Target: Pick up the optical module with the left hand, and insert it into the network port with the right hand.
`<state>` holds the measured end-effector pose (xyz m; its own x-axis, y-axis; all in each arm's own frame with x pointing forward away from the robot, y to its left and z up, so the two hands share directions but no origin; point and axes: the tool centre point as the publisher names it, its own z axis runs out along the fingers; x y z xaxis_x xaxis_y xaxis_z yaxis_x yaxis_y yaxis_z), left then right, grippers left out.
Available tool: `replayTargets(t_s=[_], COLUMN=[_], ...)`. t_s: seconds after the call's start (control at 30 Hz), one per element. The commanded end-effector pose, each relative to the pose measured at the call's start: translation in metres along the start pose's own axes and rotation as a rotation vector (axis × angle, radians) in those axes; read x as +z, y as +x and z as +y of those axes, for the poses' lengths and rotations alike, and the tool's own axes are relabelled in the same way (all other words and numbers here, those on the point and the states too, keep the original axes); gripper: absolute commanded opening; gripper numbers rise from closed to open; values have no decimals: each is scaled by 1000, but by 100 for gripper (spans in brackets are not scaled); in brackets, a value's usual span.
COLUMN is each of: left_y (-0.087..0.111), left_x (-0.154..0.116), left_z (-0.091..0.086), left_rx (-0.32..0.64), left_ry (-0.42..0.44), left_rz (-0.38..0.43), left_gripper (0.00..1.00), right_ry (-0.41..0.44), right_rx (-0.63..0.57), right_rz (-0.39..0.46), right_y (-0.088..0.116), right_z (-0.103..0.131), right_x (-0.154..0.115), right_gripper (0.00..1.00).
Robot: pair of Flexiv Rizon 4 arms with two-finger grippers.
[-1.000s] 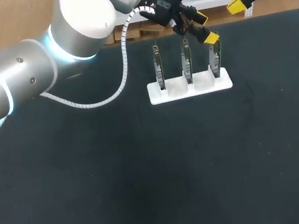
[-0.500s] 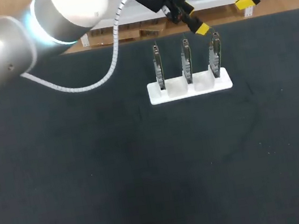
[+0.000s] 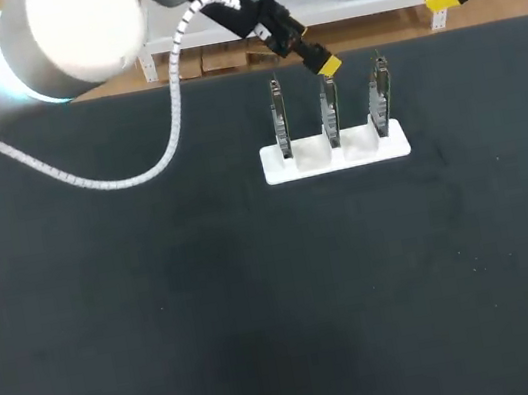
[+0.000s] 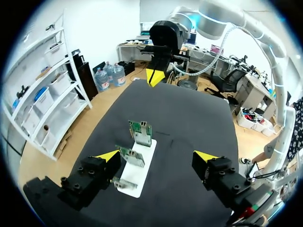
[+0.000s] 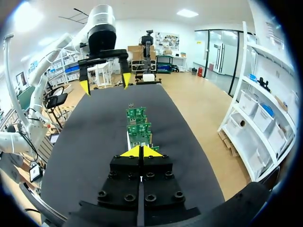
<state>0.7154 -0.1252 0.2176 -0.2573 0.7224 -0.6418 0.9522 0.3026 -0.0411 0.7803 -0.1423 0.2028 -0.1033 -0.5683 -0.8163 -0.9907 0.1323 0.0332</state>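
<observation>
Three upright boards (image 3: 330, 110) are being held in a white stand (image 3: 335, 155) at the far middle. Left gripper (image 4: 156, 156), shifted leftward from the right-hand board, is being kept wide open and empty above the middle one. Right gripper (image 5: 140, 151) is being kept closed, empty, far right.

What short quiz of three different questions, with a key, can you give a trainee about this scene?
1. True or false: the left gripper is shut on a board.
2. How many boards stand upright in the white holder?
3. The right gripper is: A) open; B) shut, with nothing in it; C) shut on a board.

Key: 1 false, it is open above the holder; 2 three; 3 B.
</observation>
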Motion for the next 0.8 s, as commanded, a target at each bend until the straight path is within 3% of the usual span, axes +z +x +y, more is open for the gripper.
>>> replayTargets(t_s=[0.03,0.17,0.2,0.23,0.8], left_y=[12,15,15,15,15], left_x=[-16,-21,-21,-21,-21], left_z=[-15,-18,-19,-19,-19], left_rx=[-16,-24,-20,-20,-20], left_ry=[-154,-172,-176,-176,-176], left_rz=[-3,2,4,4,4], left_gripper=[100,100,100,100,100], right_ry=[13,18,18,18,18], right_rx=[-2,-1,-1,-1,-1], right_rz=[-2,0,0,0,0], right_y=[0,-2,-2,-2,-2], right_z=[5,7,7,7,7], right_x=[-3,-1,-1,-1,-1], right_gripper=[0,0,41,100,100])
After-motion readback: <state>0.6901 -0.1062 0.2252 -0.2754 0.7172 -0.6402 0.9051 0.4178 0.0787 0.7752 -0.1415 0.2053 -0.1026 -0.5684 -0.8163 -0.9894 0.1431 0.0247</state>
